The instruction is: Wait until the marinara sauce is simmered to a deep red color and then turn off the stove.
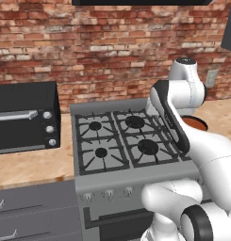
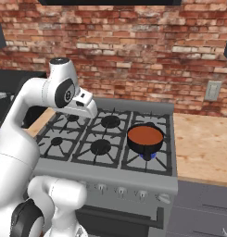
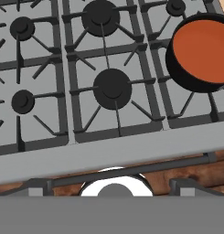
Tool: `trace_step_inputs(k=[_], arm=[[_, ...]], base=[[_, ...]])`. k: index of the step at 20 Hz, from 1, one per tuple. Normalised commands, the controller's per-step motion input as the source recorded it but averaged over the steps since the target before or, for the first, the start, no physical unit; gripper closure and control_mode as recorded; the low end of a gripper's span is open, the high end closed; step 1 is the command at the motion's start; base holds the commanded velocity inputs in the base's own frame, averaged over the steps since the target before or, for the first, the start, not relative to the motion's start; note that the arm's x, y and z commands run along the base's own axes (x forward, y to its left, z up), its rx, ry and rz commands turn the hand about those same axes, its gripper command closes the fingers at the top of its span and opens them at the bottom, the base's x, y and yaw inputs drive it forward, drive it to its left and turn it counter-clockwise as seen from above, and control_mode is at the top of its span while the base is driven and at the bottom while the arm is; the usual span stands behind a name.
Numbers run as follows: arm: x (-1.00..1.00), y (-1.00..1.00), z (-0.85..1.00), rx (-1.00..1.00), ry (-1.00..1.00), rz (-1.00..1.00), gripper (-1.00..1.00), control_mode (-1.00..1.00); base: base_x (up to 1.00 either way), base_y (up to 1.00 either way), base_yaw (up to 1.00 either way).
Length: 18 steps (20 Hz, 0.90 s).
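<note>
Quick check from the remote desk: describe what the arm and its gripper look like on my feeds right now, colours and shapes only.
The arm is made of glossy white, rounded segments with dark grey to black bands and round caps at the joints, one capping the elbow. No cables show. The hand is a white, boxy block. In the hand view the gripper shows two small grey finger tips.

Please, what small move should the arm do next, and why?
Probably none yet: hold and watch. The sauce in the pan looks orange-red, not deep red, and a blue flame shows under it. The open gripper hangs by the stove's front edge.
</note>
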Motion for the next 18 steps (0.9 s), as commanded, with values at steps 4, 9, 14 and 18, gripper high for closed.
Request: trace_step_inputs(k=[4,9,14,18], arm=[[0.00,0.00,0.00,0.00,0.00,0.00,-1.00,-1.00],[0.00,0.00,0.00,0.00,0.00,0.00,-1.00,-1.00],[0.00,0.00,0.00,0.00,0.00,0.00,-1.00,-1.00],[0.00,0.00,0.00,0.00,0.00,0.00,-1.00,-1.00]], base=[[0.00,0.00,0.00],[0.00,0.00,0.00],[0.00,0.00,0.00],[0.00,0.00,0.00]])
